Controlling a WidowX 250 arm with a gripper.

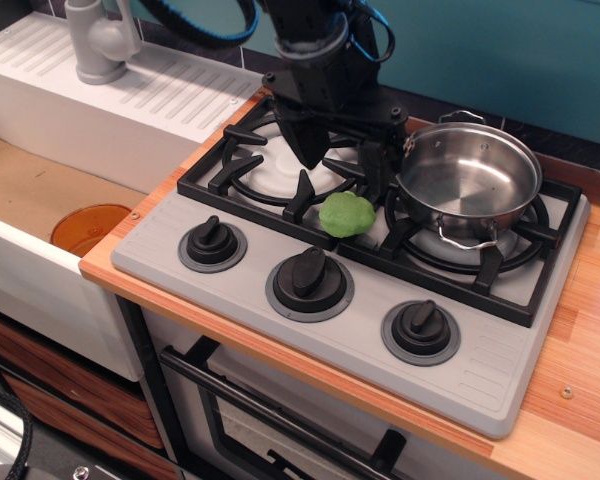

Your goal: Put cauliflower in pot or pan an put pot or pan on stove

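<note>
Over the stove (310,330), a black gripper (342,175) hangs with its two fingers spread wide and nothing between them. One fingertip points down above the left burner; the other is just beside the rim of the pot (468,185), and whether it touches the rim cannot be told. The cauliflower (347,214), a small light-green lump, rests on the grate between the two burners, at about six o'clock from the gripper and close below it. The shiny steel pot sits empty on the right burner, at about three o'clock from the cauliflower. Judging from this, the step in hand is the reach for the cauliflower, not yet grasped. Next, the gripper likely needs to come down and forward until its fingers straddle the vegetable, then close.
</note>
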